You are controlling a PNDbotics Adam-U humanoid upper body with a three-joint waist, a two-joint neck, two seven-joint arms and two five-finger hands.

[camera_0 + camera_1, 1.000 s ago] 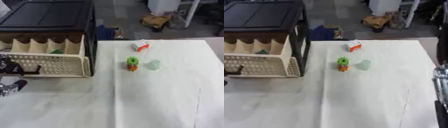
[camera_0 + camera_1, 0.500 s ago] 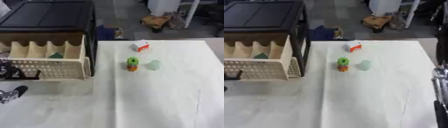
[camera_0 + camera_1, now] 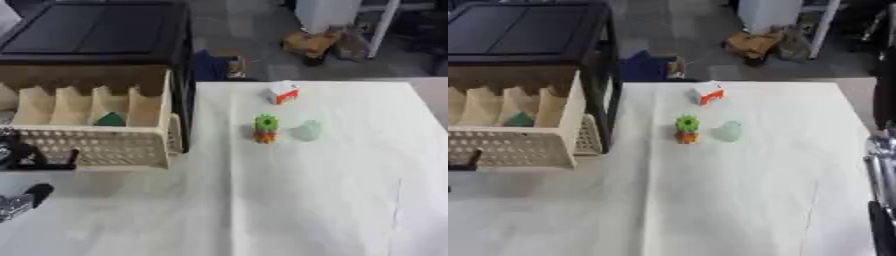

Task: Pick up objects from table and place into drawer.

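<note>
Now: drawer (image 3: 96,145) pulled open | left hand (image 3: 17,156) nearly closed at its handle | next: fetch pineapple toy (image 3: 265,128) right of drawer

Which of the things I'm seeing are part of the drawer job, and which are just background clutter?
Job:
- open drawer
- green piece already in it
- red-and-white block
- green-and-orange toy
- pale green object
- left hand, low at the left edge

Lying about:
- yellow-brown item on the floor
- blue thing behind the table
</note>
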